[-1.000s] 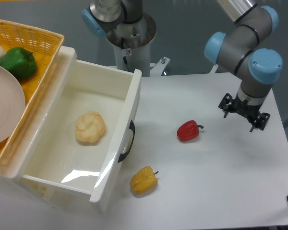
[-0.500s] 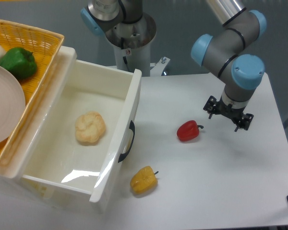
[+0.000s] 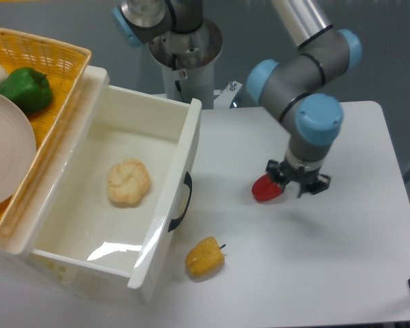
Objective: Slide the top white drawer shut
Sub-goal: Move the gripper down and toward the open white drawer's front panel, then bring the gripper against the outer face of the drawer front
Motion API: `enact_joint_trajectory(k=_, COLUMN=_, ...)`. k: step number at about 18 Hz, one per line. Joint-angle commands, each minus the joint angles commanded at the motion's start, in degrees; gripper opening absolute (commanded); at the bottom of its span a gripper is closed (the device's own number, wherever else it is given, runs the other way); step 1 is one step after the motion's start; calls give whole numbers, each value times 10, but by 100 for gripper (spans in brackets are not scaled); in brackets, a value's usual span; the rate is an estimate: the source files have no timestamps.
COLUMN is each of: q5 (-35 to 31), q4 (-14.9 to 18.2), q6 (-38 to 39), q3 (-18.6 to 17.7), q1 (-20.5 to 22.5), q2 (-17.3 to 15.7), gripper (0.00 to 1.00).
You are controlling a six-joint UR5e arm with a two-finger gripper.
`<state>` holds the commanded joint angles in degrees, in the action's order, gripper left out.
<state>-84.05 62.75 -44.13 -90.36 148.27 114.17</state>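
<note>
Closure is not yet begun — the top white drawer (image 3: 116, 198) stands pulled far out at left. The gripper (image 3: 297, 183) hangs over the red pepper (image 3: 266, 189); its fingers are apart. It should clear the pepper, then push squarely beside the black handle (image 3: 181, 202).

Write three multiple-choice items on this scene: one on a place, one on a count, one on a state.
1. Where does the bread roll lie?
A. in the top white drawer
B. on the table
C. in the basket

2. How many peppers are in view?
A. one
B. two
C. three

3. How does the top white drawer stand?
A. shut
B. pulled out
C. removed

Answers: 1 A, the roll rests on the drawer floor. 2 C, red pepper, yellow pepper, green pepper. 3 B, its inside shows from above.
</note>
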Motion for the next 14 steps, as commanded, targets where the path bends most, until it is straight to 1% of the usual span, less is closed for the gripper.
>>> enact_joint_trajectory(k=1, q5=29, q4=4, q6=4, q3=4, q1=-1, q2=0, gripper=0)
enact_joint_trajectory(k=2, q5=56, q4=17, q6=5, q3=8, q1=-1, q2=0, gripper=0)
enact_joint_trajectory(k=3, q5=77, q4=34, q6=5, q3=12, q1=-1, q2=0, gripper=0)
enact_joint_trajectory(k=6, q5=112, q4=89, q6=5, q3=25, q1=-2, q2=-1, gripper=0)
enact_joint_trajectory(k=9, q5=178, q4=141, q6=5, q3=33, q1=0, q2=-2, gripper=0)
enact_joint_trajectory(k=12, q5=254, q4=174, q6=5, q3=33, q1=5, q2=-1, gripper=0)
enact_joint_trajectory(k=14, q5=281, q4=184, q6=5, q3=33, q1=6, q2=-1, gripper=0)
